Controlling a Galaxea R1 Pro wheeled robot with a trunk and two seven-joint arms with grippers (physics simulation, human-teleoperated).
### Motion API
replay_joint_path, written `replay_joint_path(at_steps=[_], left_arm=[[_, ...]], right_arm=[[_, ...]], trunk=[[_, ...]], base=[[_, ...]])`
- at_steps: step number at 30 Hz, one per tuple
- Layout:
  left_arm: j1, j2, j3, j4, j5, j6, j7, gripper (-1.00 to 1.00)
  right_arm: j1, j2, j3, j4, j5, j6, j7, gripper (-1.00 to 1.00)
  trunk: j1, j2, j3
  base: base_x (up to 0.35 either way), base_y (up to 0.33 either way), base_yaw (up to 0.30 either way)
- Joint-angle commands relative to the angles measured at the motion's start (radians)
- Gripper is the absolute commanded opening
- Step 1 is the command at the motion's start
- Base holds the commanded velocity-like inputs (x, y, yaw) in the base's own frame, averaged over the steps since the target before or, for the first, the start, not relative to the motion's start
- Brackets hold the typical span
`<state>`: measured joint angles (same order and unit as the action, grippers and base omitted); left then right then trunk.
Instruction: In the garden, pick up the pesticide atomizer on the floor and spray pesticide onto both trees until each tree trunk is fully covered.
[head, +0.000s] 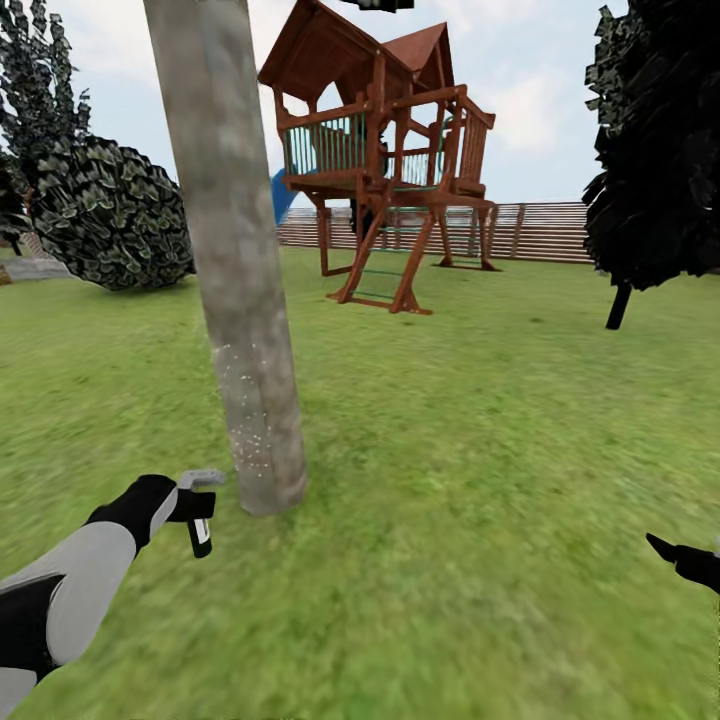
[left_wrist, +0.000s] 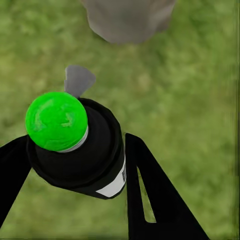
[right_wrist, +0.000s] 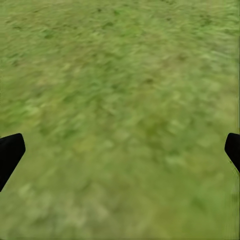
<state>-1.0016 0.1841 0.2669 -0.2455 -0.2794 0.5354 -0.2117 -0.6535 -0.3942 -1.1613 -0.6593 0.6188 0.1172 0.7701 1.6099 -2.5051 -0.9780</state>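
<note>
Pesticide atomizer (head: 199, 510) is sitting in the left gripper (head: 190, 505), low and near on the left side of the lawn (head: 480, 450), just beside the base of the tree trunk (head: 235, 260). From the left wrist camera the two black fingers (left_wrist: 150, 190) are pressing in on either side of the atomizer's black body (left_wrist: 85, 155), so that gripper is clenched around it. The bottle is showing a round bright green cap (left_wrist: 56, 120), a grey rim under it, a grey trigger piece (left_wrist: 78, 80) sticking out toward the trunk, and a small white label patch (left_wrist: 115, 185) on its side. In the head camera it is hanging as a short dark cylinder below the gripper, with the pale grey spray head pointing toward the trunk, close to it but not touching.

The trunk is rising as a thick, mottled grey-brown column, leaning slightly, bare all the way to the top of the picture and slightly flared where it meets the grass. A scatter of tiny white specks (head: 245, 420) is showing on its lower part, on the side facing the atomizer.

Over on the near right, the right gripper (head: 690, 562) is hanging above bare grass. From the right wrist camera its black fingertips (right_wrist: 10, 152) are standing wide apart at the two edges with nothing between them, so it is released.

Farther back, a red-brown wooden play tower (head: 385, 170) is standing before a slatted fence (head: 540, 232), with a round dark bush (head: 110, 215) far left and a dark tree (head: 650, 150) on the right.
</note>
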Motion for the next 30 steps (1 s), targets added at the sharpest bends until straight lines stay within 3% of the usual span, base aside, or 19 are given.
replay_joint_path(at_steps=[1,7,30], left_arm=[[0.0,0.0,0.0,0.0,0.0,0.001,0.0,-1.0],[0.0,0.0,0.0,0.001,0.0,0.001,0.0,-1.0],[0.0,-0.002,0.0,0.001,0.0,0.001,0.002,-1.0]], right_arm=[[0.0,0.0,0.001,0.0,0.0,0.0,0.0,1.0],[0.0,0.0,0.002,0.0,0.002,-0.001,0.0,1.0],[0.0,0.0,0.003,0.0,0.002,-0.001,0.0,1.0]], trunk=[[0.0,0.0,0.0],[0.0,0.0,0.0],[0.0,0.0,0.0]], base=[[0.0,-0.327,0.051],[0.0,-0.327,0.045],[0.0,-0.327,0.25]])
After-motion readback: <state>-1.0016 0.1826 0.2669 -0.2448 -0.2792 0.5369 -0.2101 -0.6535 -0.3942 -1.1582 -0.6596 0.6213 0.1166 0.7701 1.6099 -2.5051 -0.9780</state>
